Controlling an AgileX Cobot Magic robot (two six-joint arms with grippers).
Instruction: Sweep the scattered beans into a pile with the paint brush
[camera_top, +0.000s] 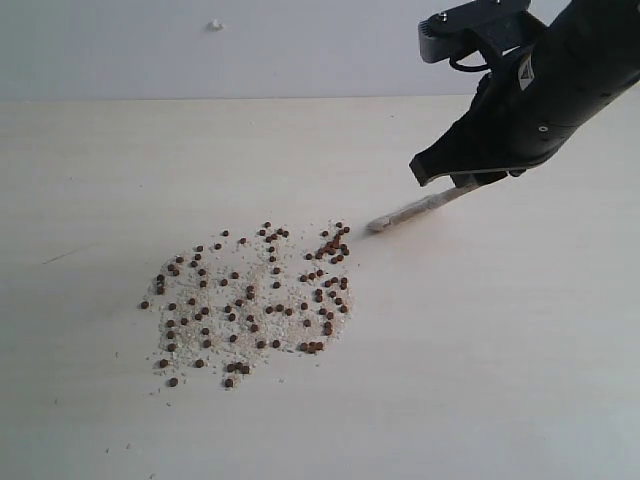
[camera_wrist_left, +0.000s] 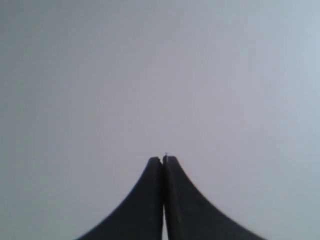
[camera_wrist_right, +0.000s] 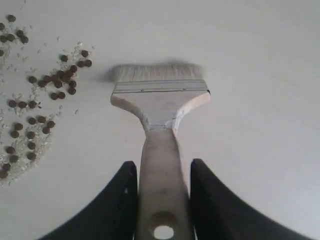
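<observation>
nearest in the exterior view, the beans (camera_top: 250, 305) lay in a loose round patch on the pale table (camera_top: 500, 380), mixed with whitish crumbs. they looked small, round and light, so i judged that they would roll away easily under a fast push, while the crumbs would drag more. no one would grasp them; they must be pushed.

farther back, at about 2 o'clock from the middle of the patch, came the paint brush (camera_top: 415, 211). its bristle edge was low over the table, just beside the small dense group of beans at that side, and not yet in it. whether the bristles touched the table i could not tell. the bristles seemed soft and bending, the wooden handle stiff and light, so the handle was the right place to hold.

behind it, the right gripper (camera_top: 440, 180) was clamped on this handle, a finger on each side, near the hole at its end.

the left gripper (camera_wrist_left: 163, 160) was away from the work, its jaws pressed together with nothing between them.
</observation>
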